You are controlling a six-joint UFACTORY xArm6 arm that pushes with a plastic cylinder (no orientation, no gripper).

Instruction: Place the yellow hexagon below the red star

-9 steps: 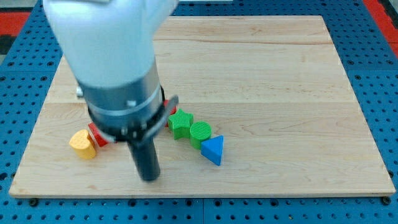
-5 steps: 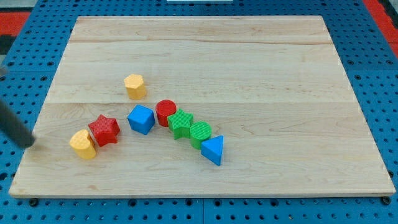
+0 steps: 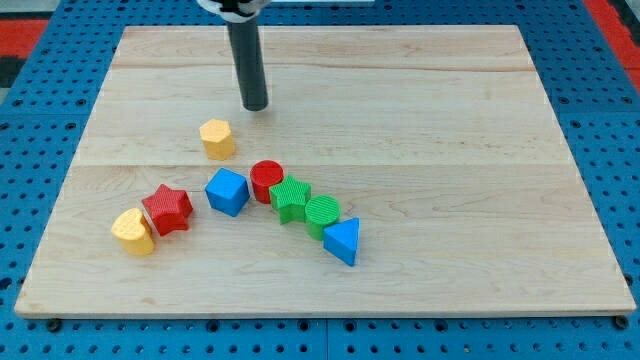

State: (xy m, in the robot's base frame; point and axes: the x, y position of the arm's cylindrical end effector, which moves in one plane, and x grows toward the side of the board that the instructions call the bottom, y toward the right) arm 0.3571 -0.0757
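The yellow hexagon (image 3: 217, 138) sits on the wooden board (image 3: 420, 150), left of centre. The red star (image 3: 167, 209) lies lower left of it, touching a yellow heart-shaped block (image 3: 133, 232) on its lower left. My tip (image 3: 256, 106) is on the board just above and to the right of the yellow hexagon, a short gap apart from it. The rod rises straight up out of the view's top.
A blue cube (image 3: 228, 191), a red cylinder (image 3: 266, 181), a green star-like block (image 3: 291, 199), a green cylinder (image 3: 322, 214) and a blue triangle (image 3: 343, 241) form a diagonal row right of the red star. Blue pegboard surrounds the board.
The rod was over the lower left blocks, then at the view's left edge; now it stands at the top, upper right of the yellow hexagon. The blocks have not moved.
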